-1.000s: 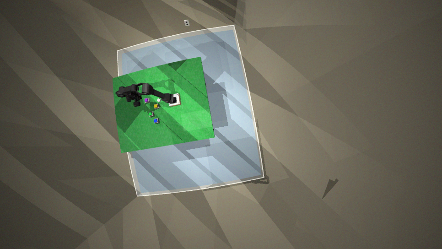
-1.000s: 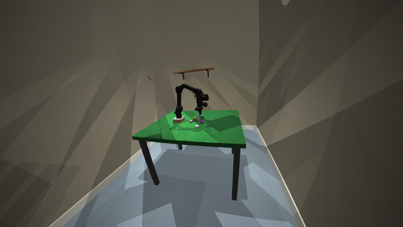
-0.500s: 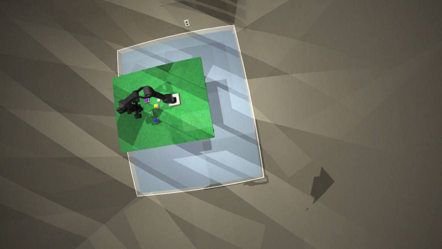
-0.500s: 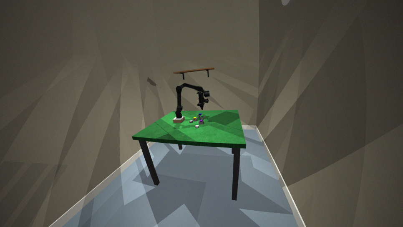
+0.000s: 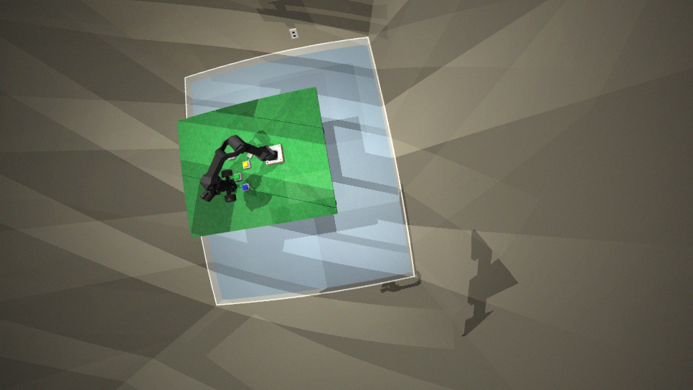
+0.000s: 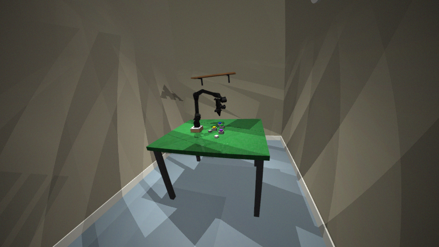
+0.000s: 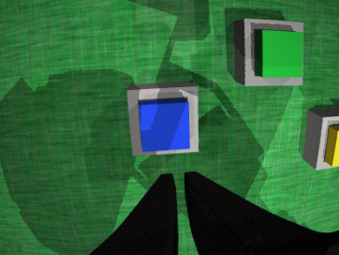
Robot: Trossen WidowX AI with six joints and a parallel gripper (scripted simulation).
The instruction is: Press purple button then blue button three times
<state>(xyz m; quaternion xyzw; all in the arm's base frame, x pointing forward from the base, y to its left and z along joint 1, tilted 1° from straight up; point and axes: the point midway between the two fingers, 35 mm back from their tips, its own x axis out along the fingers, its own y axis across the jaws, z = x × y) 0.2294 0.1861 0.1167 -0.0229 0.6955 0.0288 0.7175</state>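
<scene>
The blue button (image 7: 164, 127) (image 5: 245, 186) (image 6: 219, 123) sits in a grey housing on the green table (image 6: 245, 144). My gripper (image 7: 178, 184) (image 6: 218, 114) (image 5: 229, 186) is shut and empty. It points down and hovers well above the blue button; in the wrist view its fingertips end just below the button's near edge. The purple button (image 6: 221, 130) stands nearer the table's middle, apart from the gripper. It does not show in the wrist view.
A green button (image 7: 282, 52) (image 5: 237, 176) and a yellow button (image 7: 331, 140) (image 5: 246, 164) (image 6: 214, 126) stand close to the blue one. A small white block (image 6: 217, 136) and a grey block (image 6: 210, 130) lie by the buttons. The arm's base (image 6: 196, 128) is at the table's back left.
</scene>
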